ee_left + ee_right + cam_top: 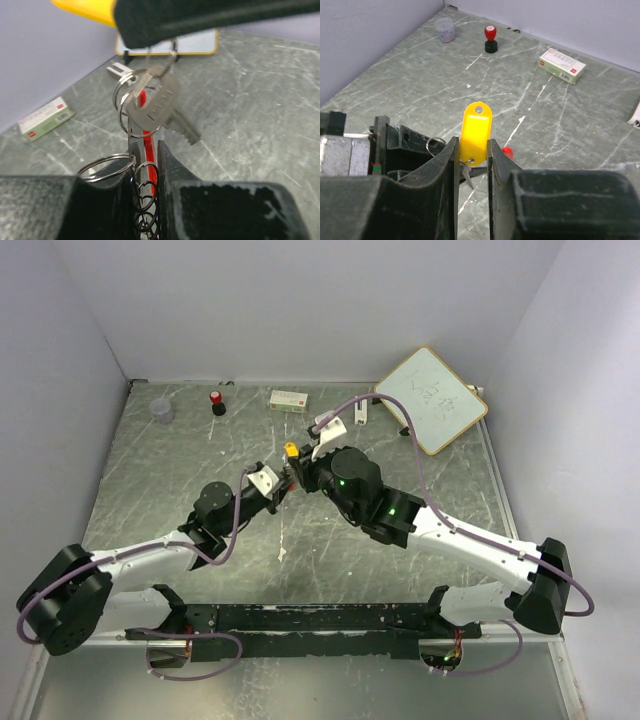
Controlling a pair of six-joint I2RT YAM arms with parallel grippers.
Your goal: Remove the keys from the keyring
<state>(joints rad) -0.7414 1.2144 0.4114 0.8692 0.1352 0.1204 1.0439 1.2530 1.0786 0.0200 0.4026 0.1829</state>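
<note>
The bunch hangs in the air between my two grippers. My left gripper (145, 150) (272, 488) is shut on the keyring (145, 187), a chain of thin metal loops, with the red key (144, 134) tag also between its fingers. A silver key (159, 107) and more silvery rings (102, 166) hang just beyond the fingertips. My right gripper (472, 145) (293, 468) is shut on the yellow key (476, 131) tag, which stands upright between its fingers and shows in the top view (291, 450). The red tag's tip (507, 151) peeks out beside the right finger.
A red-handled black stamp (490, 39) (217, 402), a small plastic cup (445, 29) and a green-and-white box (562, 65) (45, 117) stand along the back wall. A yellow-framed whiteboard (433, 399) lies at the back right, with a small white piece (358, 413) beside it.
</note>
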